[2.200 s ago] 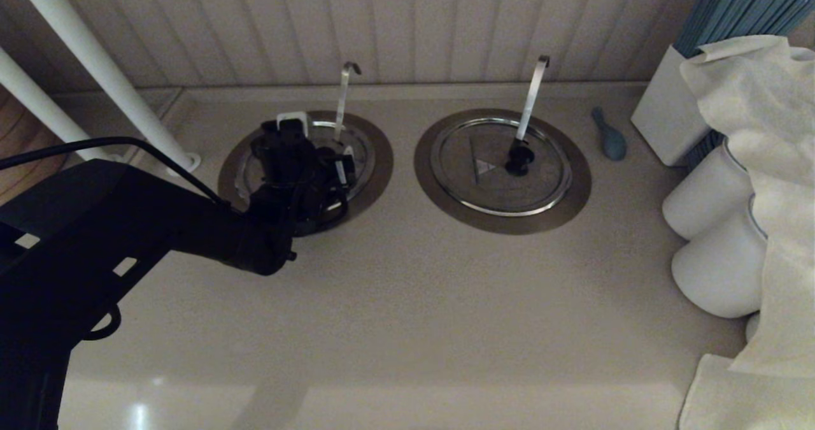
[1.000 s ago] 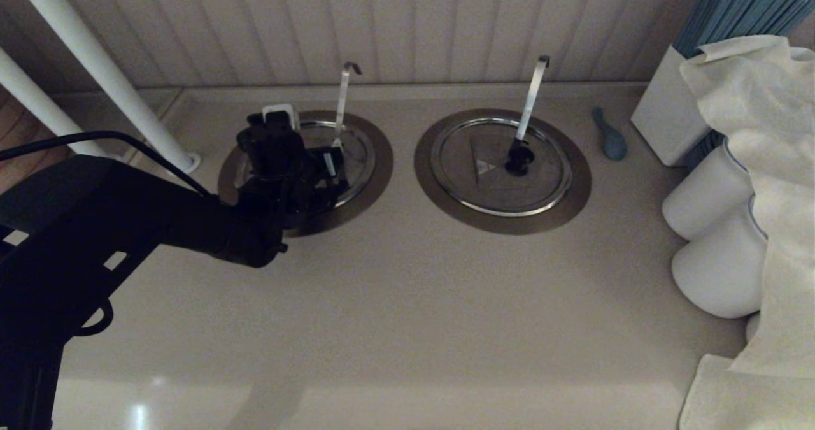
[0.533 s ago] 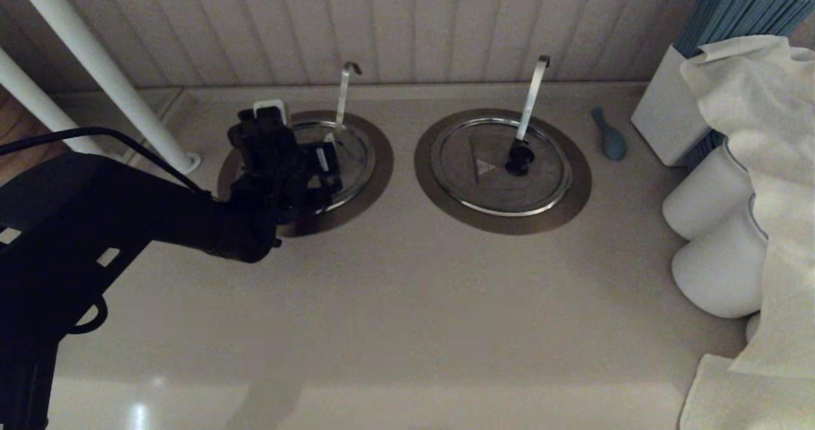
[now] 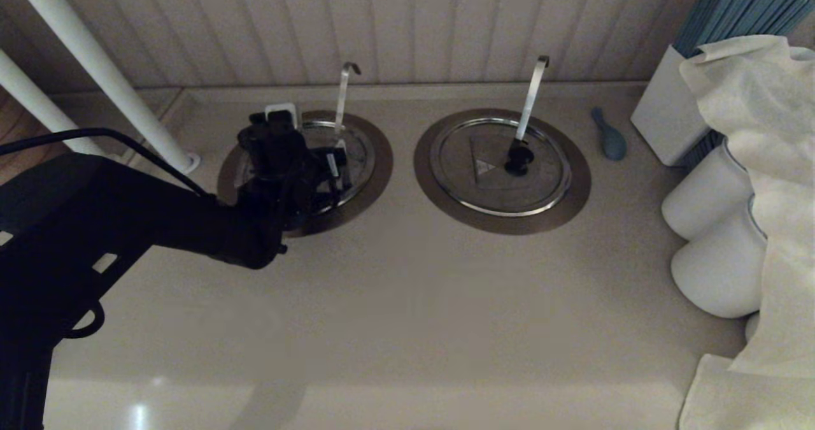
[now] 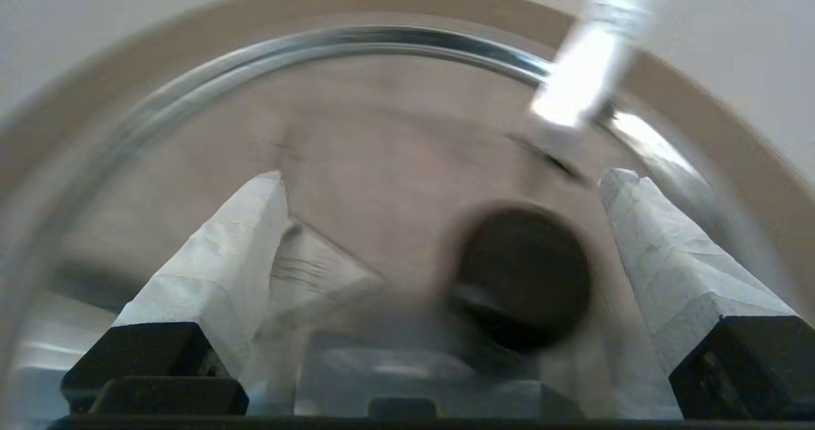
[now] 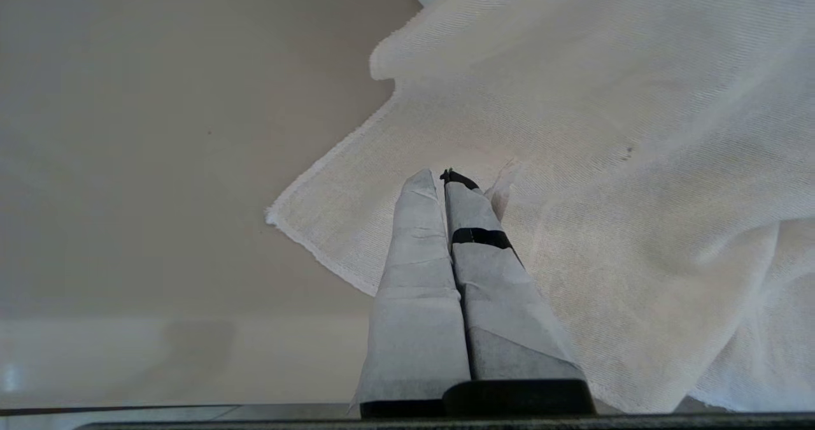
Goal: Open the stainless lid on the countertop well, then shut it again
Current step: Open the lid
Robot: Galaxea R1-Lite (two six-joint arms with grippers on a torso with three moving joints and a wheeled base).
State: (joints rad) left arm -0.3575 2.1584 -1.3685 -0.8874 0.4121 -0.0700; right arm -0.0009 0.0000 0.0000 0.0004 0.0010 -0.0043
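Steel, stiff and slick: the stainless lid [image 4: 347, 156] lies on the countertop well [image 4: 375, 169], best taken by its black knob [image 5: 522, 277]. Left gripper [image 5: 439, 188] hangs over that knob, jaws apart. Right gripper [image 6: 442, 178], jaws together, idles beside a cloth [image 6: 605, 162]. Pale counter [image 4: 407, 302], panelled wall behind.

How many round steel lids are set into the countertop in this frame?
2. The stainless lid with the thin hooked rod lies closed under the open left claw. The twin lid with a similar hooked rod sits to its right, untouched. None appears hidden.
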